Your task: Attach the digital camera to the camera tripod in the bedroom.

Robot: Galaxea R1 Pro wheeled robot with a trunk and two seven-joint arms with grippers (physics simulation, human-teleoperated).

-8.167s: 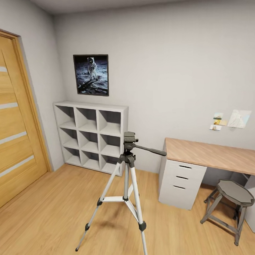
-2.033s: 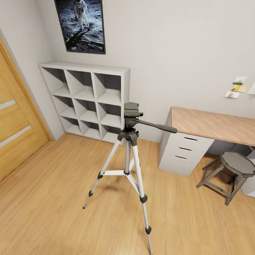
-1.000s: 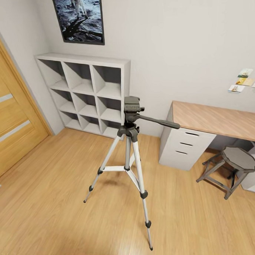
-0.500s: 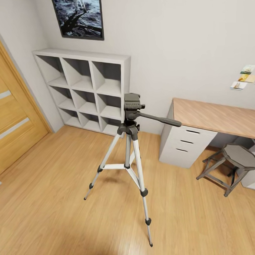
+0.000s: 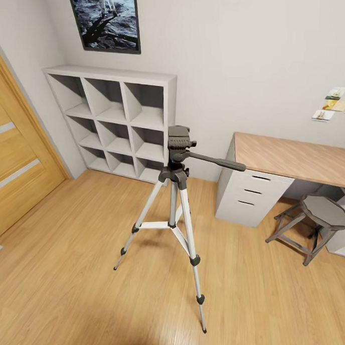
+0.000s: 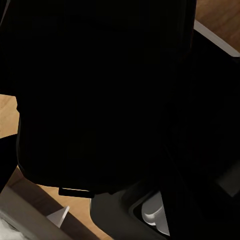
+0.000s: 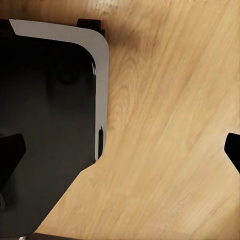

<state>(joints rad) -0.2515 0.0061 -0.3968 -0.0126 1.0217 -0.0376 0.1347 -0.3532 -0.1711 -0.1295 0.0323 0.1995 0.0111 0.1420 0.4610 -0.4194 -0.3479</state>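
Camera tripod (image 5: 173,192): stands upright on the wood plank floor (image 5: 78,269) in the middle of the head view, its three silver legs spread, black feet on the planks.
Tripod head (image 5: 178,141): dark grey, bare on top; the long pan handle (image 5: 215,161) reaches out toward the counter.
Cube shelf (image 5: 114,122): pale grey, three compartments by three, against the far wall behind the tripod; its compartments are open-fronted.
Poster (image 5: 106,16): astronaut picture in a dark frame, on the wall above the cube shelf, cut off by the frame's upper edge.
Door (image 5: 12,155): oak with pale horizontal strips, on the left-hand wall.
Counter (image 5: 293,158): wood top over a white drawer unit (image 5: 249,196) with three drawers, right of the tripod and apart from it.
Stool (image 5: 313,221): grey, octagonal seat, just in front of the counter.
Wall notes (image 5: 330,104): small cards pinned above the counter.
Left wrist view: dark, close bodywork with slivers of floor at the edges; finger state cannot be told.
Right gripper (image 7: 120,155): two dark fingers (image 7: 11,155) at opposite edges of its wrist view, spread wide with nothing between them, above the floor beside the robot's black, grey-trimmed base (image 7: 50,125).
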